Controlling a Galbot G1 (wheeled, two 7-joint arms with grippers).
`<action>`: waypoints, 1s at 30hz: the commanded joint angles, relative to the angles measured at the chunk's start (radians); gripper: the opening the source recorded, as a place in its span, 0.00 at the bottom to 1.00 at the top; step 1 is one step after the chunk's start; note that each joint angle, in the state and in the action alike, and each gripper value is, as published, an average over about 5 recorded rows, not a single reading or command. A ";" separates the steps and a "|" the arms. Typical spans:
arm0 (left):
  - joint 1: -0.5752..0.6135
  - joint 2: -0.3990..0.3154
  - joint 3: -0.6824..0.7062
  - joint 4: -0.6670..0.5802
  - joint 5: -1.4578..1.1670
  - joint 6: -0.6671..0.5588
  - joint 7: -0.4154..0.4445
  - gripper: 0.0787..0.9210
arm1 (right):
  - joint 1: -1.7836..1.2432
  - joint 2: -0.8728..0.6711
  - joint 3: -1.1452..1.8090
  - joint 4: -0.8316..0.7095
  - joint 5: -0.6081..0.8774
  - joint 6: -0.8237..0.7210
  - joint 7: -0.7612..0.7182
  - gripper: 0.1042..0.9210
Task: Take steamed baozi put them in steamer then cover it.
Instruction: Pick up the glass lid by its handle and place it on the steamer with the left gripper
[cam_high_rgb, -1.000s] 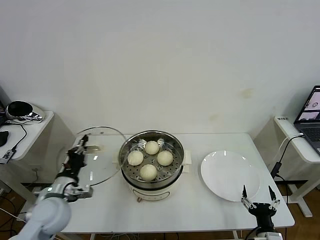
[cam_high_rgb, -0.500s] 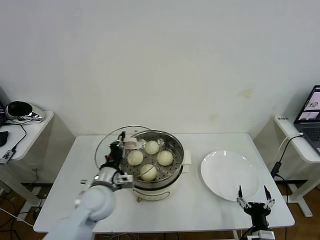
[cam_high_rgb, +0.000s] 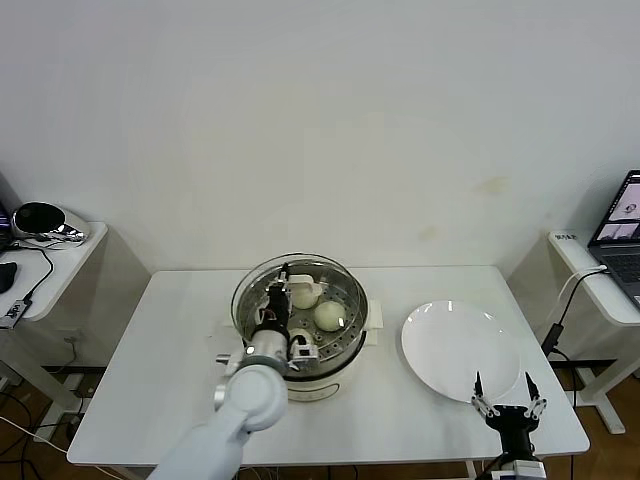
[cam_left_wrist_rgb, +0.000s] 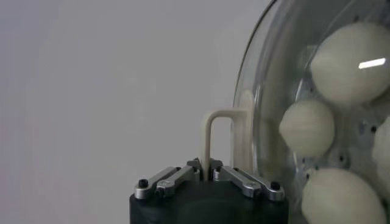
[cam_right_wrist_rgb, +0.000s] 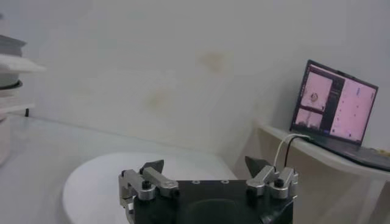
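Head view: left end effector (cam_high_rgb: 281, 297) clamped on cover (cam_high_rgb: 300, 290) handle, cover directly over steamer (cam_high_rgb: 310, 375); right end effector (cam_high_rgb: 505, 398) spread apart, idle beside plate (cam_high_rgb: 455, 345).

Three baozi (cam_high_rgb: 327, 316) showing in head view – four through the cover (cam_left_wrist_rgb: 268, 91) – one steamer (cam_high_rgb: 352, 300), one plate (cam_high_rgb: 458, 350)

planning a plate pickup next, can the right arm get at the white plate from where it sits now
Probably yes. The right gripper waits open at the table's near edge, right beside the white plate, with nothing between them. The left gripper is busy holding the cover over the steamer.
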 joint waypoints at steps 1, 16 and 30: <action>-0.028 -0.099 0.042 0.075 0.088 0.015 0.020 0.08 | 0.000 0.001 0.002 -0.010 -0.002 0.004 0.001 0.88; 0.016 -0.098 0.003 0.068 0.116 0.005 0.019 0.08 | -0.008 -0.008 0.000 -0.014 0.003 0.015 0.000 0.88; 0.033 -0.089 -0.006 0.052 0.112 0.003 0.025 0.08 | -0.007 -0.004 -0.005 -0.020 -0.002 0.019 0.000 0.88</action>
